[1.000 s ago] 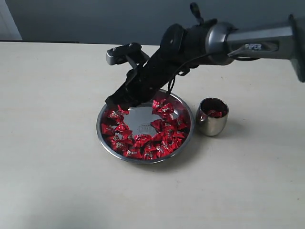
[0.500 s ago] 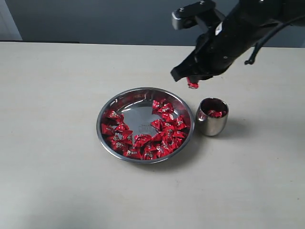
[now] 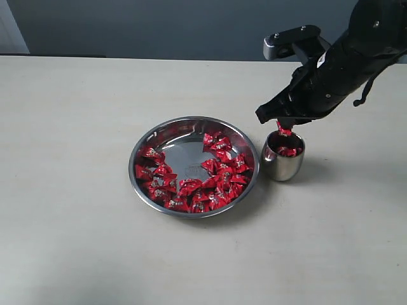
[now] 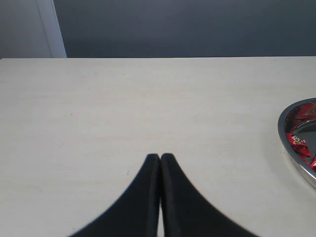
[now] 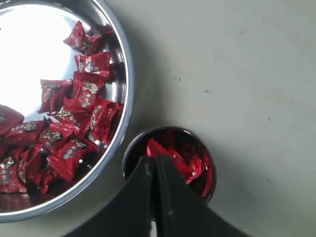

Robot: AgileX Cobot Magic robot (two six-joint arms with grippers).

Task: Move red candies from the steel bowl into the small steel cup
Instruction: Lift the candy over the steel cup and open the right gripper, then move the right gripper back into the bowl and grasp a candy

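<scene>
The steel bowl [image 3: 184,149] sits mid-table, with red candies [image 3: 197,190] heaped along its near and right sides. To its right stands the small steel cup [image 3: 283,166], with a few candies inside. My right gripper [image 3: 282,122] hangs just over the cup's mouth, shut on one red candy [image 3: 283,129] that dangles from its tips. In the right wrist view that candy [image 5: 161,149] pokes out past the closed gripper [image 5: 154,161], above the cup [image 5: 213,170] and beside the bowl [image 5: 126,98]. My left gripper [image 4: 160,157] is shut on nothing, over bare table left of the bowl's rim [image 4: 283,132].
The pale table [image 3: 76,190] spreads out on every side of the bowl and cup. A dark wall runs behind the table's far edge. The right arm's black body reaches in from the upper right, above the cup.
My right gripper rose from the bowl's far left part holding a candy, travelled right, and dropped to just above the cup. Bowl and cup stayed put.
</scene>
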